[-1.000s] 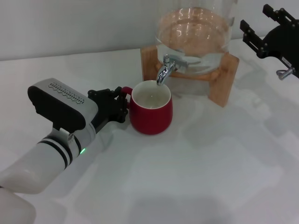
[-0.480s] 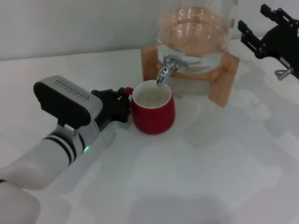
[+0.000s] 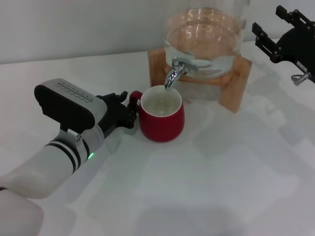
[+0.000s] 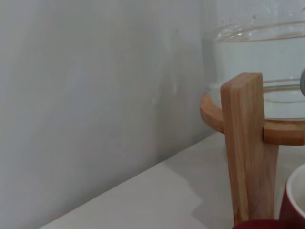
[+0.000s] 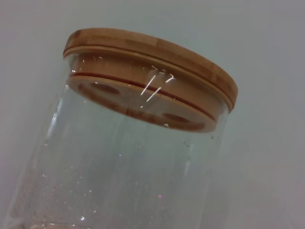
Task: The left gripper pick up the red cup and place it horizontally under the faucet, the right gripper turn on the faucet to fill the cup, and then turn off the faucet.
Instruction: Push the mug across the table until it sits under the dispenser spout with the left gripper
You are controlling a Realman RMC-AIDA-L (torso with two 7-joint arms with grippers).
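Red cup (image 3: 161, 119) stands upright under the faucet (image 3: 173, 70) spout, its handle clamped by the left gripper (image 3: 129, 110). Right gripper (image 3: 275, 37), 2 fingers apart and empty, hangs beside the glass jar (image 3: 206, 29). Best to steady the cup and bring the right gripper squarely onto the lever.

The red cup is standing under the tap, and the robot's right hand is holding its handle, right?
Not quite. In the head view it is the left hand at the handle of the red cup, which does stand under the tap. The right hand is up beside the glass jar, touching nothing.
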